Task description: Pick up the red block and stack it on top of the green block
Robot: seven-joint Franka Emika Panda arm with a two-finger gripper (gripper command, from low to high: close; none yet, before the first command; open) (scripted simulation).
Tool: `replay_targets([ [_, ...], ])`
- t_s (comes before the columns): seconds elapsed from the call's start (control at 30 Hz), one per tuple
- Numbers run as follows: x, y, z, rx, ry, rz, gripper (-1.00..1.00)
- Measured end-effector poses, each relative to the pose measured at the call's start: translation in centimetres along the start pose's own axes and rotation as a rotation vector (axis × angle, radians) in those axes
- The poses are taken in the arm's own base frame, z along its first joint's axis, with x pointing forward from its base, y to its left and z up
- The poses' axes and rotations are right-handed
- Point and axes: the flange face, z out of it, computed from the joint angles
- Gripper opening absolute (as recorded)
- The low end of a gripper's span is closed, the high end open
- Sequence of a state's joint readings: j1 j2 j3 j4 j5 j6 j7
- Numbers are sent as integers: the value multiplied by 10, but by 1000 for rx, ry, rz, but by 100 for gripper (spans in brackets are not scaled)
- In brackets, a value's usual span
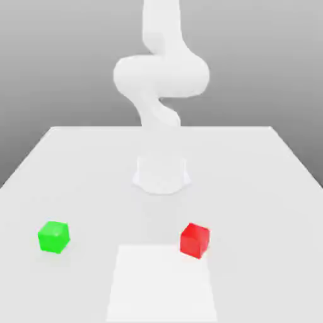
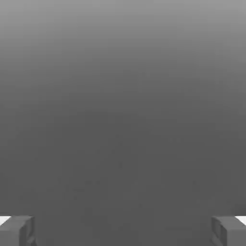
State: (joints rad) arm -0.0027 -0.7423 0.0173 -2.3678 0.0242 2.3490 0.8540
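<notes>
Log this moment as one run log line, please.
phase: before pickup | gripper: open, holding nothing | red block: on table, exterior view's right | green block: on table, exterior view's left, apart from red | stack: not started

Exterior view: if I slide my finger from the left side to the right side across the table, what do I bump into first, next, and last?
green block → robot's round white base → red block
</notes>
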Motion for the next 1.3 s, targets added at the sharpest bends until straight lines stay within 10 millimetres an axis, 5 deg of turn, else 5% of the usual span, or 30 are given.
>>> replay_targets([
  [0.13, -40, 21, 96, -104, -108, 105, 0],
  [0.3, -109, 68, 192, -261, -214, 226, 0],
  [0.63, -273, 222, 320, -638, -321, 438, 0],
  [0.77, -295, 244, 345, -650, -329, 443, 0],
  [0.8, -299, 248, 349, -651, -329, 443, -100],
  [1.03, -299, 248, 350, -650, -328, 443, -100],
  [1.3, -274, 219, 307, -651, -327, 442, -100],
])
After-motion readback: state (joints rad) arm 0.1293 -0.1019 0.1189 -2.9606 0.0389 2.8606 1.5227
